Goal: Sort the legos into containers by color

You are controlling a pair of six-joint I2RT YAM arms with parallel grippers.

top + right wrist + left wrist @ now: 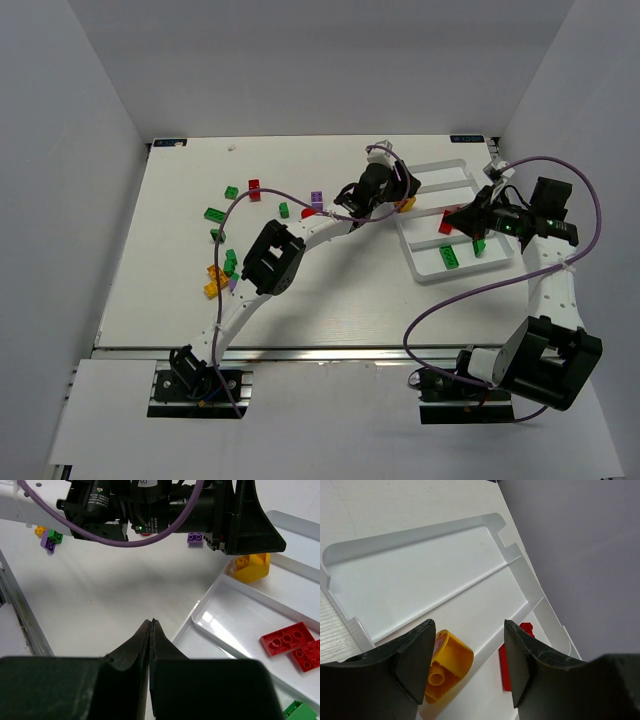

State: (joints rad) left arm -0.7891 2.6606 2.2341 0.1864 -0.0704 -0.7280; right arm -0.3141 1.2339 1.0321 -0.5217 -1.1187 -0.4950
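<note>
Left jaws apart over yellow lego (452,660) lying on its side in tray (420,575) (studs sideways); right jaws closed, empty.

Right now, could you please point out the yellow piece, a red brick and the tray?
yellow piece (452,661): left wrist, curved side.
red brick (286,638): right wrist, studded top.
tray (420,534): left wrist, far rim.

1 tray (436,165), 3 compartments. Inside: 1 yellow lego (447,665), 2 red legos (286,638), 2 green legos (449,256). Loose on counter (330,300): approx 6 green pcs (214,213), 2 red pcs (254,188), 2 purple pcs (316,198), 2 yellow/orange pcs (213,272); left clump hard to split, so approx. 2 arms (275,258).
</note>
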